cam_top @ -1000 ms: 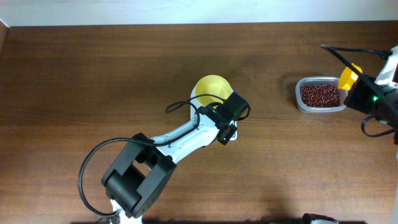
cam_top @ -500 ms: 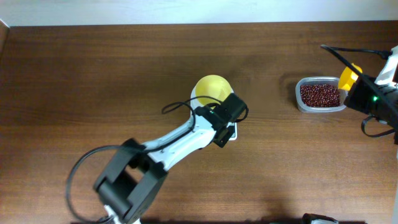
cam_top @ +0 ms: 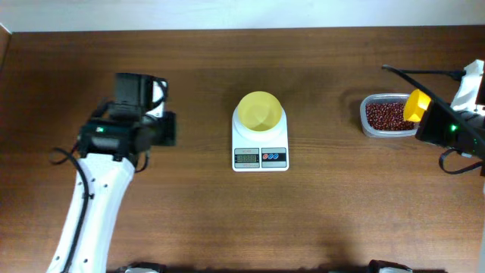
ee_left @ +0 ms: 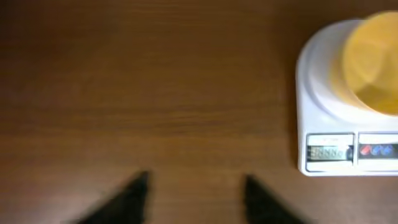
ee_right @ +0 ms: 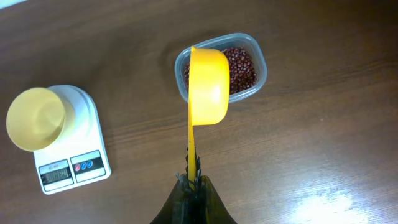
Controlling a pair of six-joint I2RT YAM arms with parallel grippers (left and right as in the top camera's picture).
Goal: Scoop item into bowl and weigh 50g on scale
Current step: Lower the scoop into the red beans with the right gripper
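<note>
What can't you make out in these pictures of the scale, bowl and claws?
- Scale readout: too small overhead and from the right wrist, blurred from the left wrist.
- Bowl: left wrist view blurs it and cuts it at the right edge.
- Left claw: left wrist view, blurred, cut by the bottom edge.
- Right claw: overhead, hidden under its own arm.

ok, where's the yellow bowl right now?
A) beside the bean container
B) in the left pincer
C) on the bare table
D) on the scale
D: the bowl rests on top of the scale, as both the overhead and right wrist views show.
</note>
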